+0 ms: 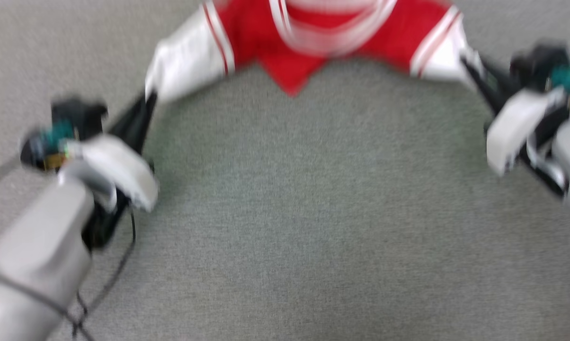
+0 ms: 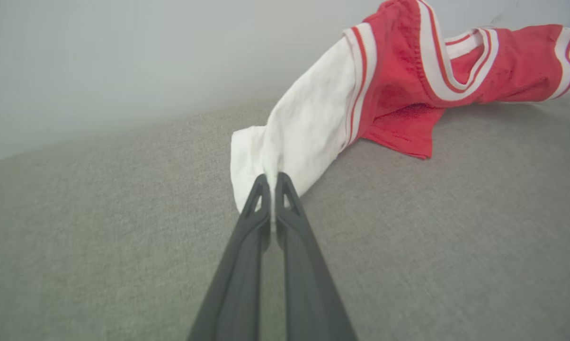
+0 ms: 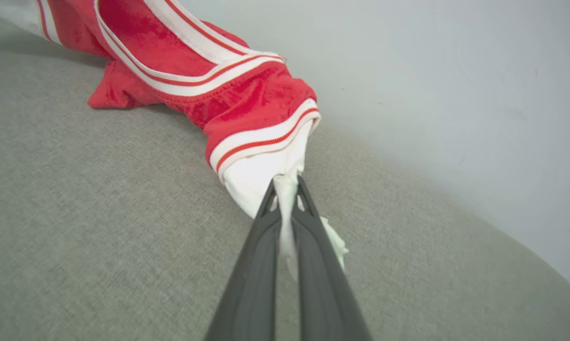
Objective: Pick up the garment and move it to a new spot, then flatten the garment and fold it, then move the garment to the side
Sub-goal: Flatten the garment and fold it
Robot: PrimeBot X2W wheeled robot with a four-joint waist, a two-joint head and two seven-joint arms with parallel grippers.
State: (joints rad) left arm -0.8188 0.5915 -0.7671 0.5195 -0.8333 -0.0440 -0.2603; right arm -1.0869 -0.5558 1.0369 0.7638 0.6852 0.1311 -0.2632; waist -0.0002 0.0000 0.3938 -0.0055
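The garment [image 1: 308,42], a red jersey shirt with white sleeves and striped trim, hangs stretched between my two grippers at the top of the blurred head view. My left gripper [image 1: 148,97] is shut on the edge of one white sleeve [image 2: 294,137], its dark fingers pinching the cloth in the left wrist view [image 2: 271,182]. My right gripper [image 1: 466,61] is shut on the other white sleeve [image 3: 261,180], with cloth bunched between its fingertips [image 3: 286,182]. The red body [image 3: 181,52] sags onto the grey surface between them. Its front print is hidden.
A grey fabric-covered surface [image 1: 304,227] lies under everything and stretches bare toward me. A pale wall [image 2: 124,57] rises just behind the garment. A thin black cable [image 1: 119,270] trails beside my left arm.
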